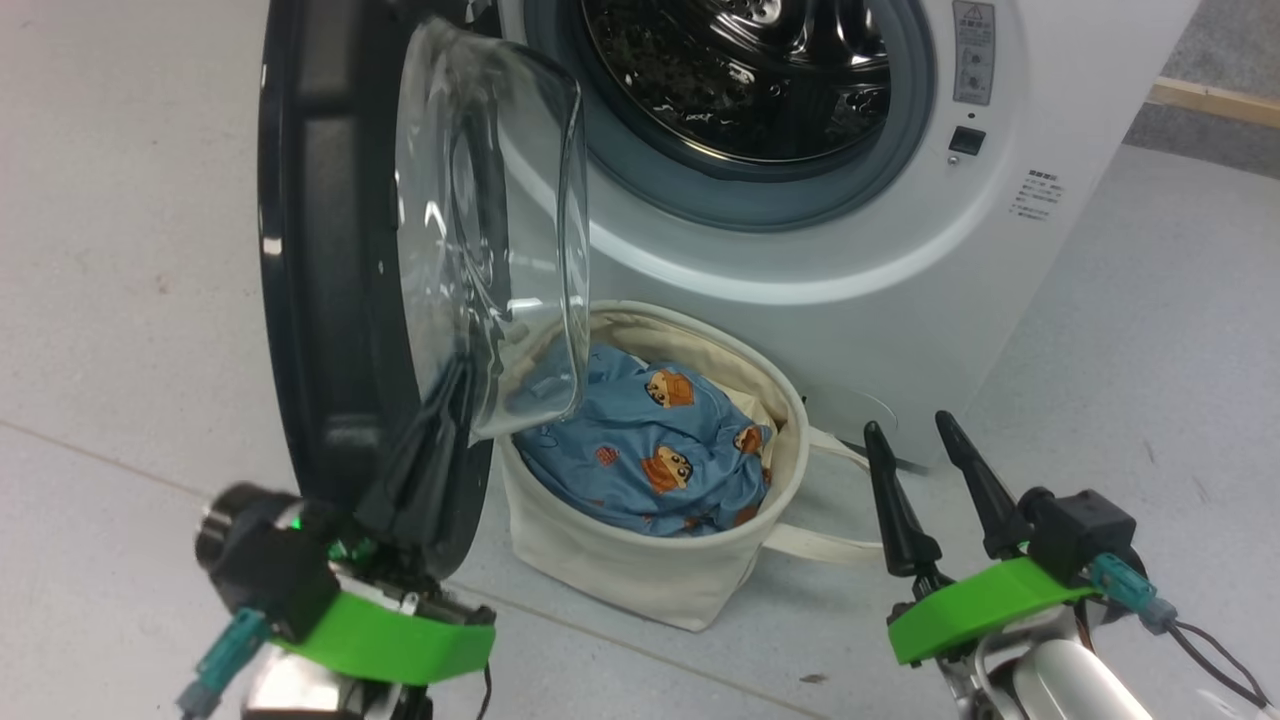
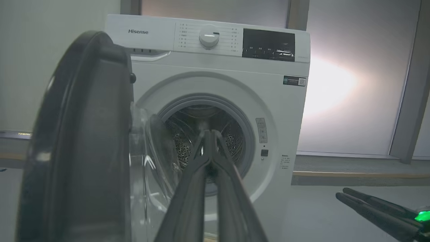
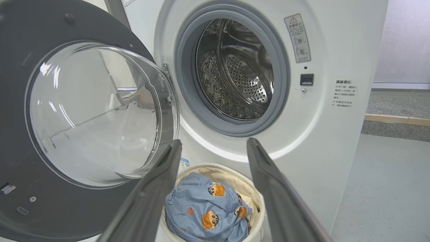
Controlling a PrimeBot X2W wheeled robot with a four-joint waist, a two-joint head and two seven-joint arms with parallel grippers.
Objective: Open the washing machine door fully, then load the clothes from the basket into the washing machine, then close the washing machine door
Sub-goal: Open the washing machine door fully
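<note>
Showing the door (image 1: 330,250) swung open at left; clothes (image 1: 650,450) fill the basket (image 1: 620,570) before the washing machine (image 1: 900,230), drum (image 1: 740,70) empty. Left gripper (image 2: 209,134) pinched together, empty, beside the door; right gripper (image 1: 905,422) spread wide. Loading and closing remain.

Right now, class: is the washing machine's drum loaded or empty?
Empty, as far as visible: the drum shows bare perforated steel, and the clothes lie in the basket.
</note>
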